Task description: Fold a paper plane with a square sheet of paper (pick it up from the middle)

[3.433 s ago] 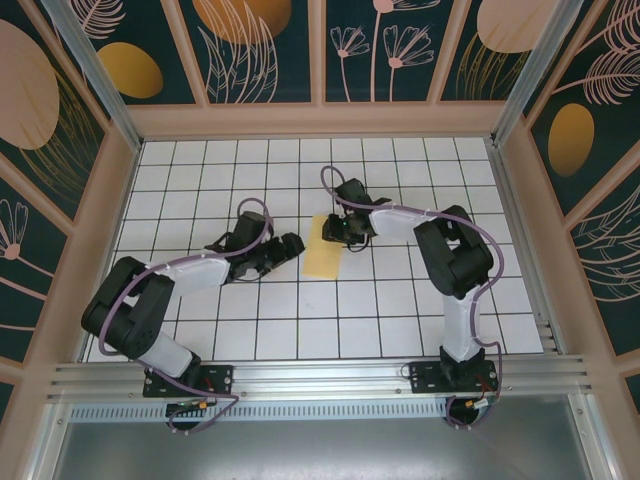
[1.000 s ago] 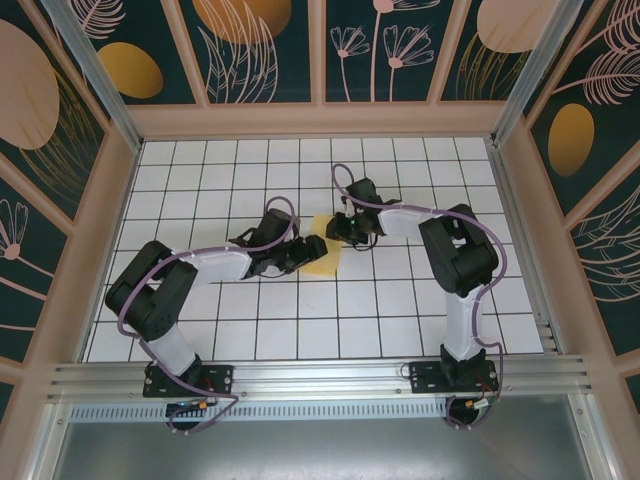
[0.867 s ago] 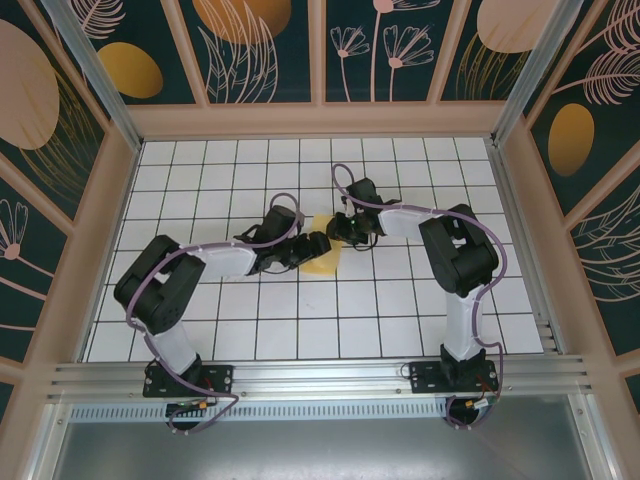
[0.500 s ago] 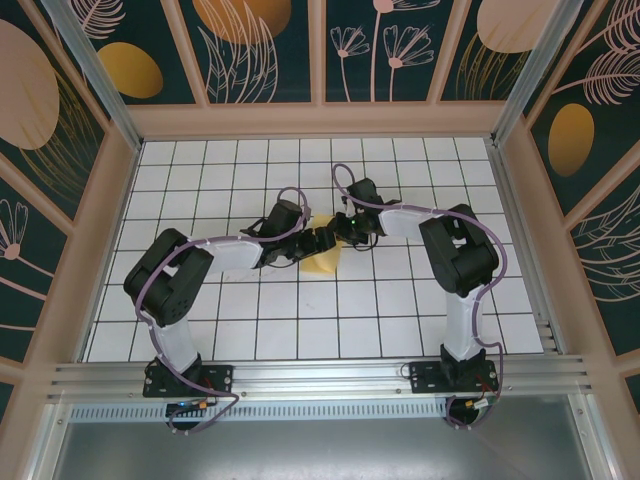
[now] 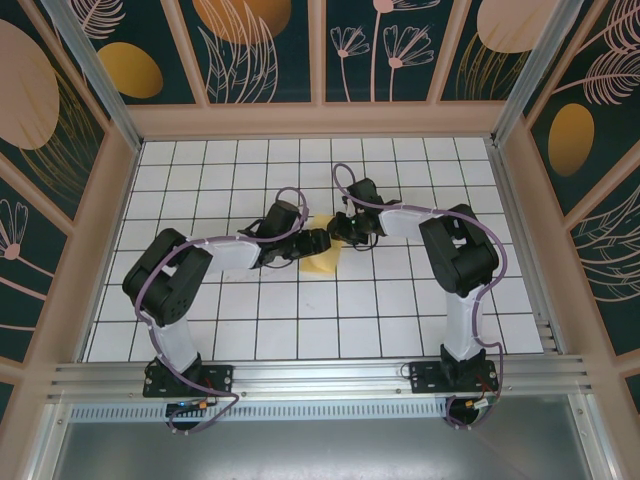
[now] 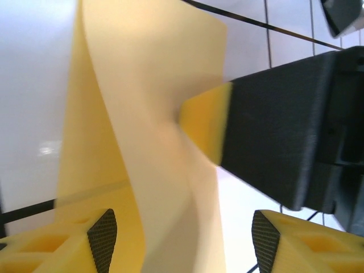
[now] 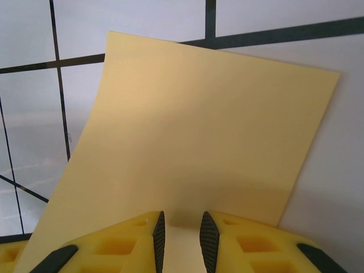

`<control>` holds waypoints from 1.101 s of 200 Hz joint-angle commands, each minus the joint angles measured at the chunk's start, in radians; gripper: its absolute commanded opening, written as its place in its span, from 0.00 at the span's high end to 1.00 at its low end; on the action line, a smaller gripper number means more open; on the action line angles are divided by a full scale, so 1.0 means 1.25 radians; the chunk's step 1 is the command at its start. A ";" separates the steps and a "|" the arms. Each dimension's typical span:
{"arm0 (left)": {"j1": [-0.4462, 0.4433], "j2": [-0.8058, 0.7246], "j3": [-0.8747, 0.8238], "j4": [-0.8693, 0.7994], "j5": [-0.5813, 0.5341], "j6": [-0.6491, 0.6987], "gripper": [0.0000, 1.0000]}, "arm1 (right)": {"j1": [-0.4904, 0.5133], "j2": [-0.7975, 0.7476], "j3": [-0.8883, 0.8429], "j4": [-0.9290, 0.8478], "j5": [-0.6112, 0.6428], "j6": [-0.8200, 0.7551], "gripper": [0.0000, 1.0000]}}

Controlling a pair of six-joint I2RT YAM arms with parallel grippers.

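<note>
On the counter (image 5: 400, 300), mid-grid, you have the yellow sheet of paper (image 5: 322, 262) pressed down under the right end effector (image 7: 181, 228), jaws narrow. Your left end effector (image 6: 183, 242) stands wide, straddling the sheet's raised curl.

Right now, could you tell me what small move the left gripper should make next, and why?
Probably close the left gripper on the thin yellow sheet of paper: its open jaws straddle the lifted, curving part, while the right gripper presses the sheet down.
</note>
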 commanded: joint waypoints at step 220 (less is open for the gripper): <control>0.018 -0.106 -0.132 0.184 0.183 -0.081 0.55 | -0.020 0.035 -0.056 -0.059 0.055 -0.013 0.71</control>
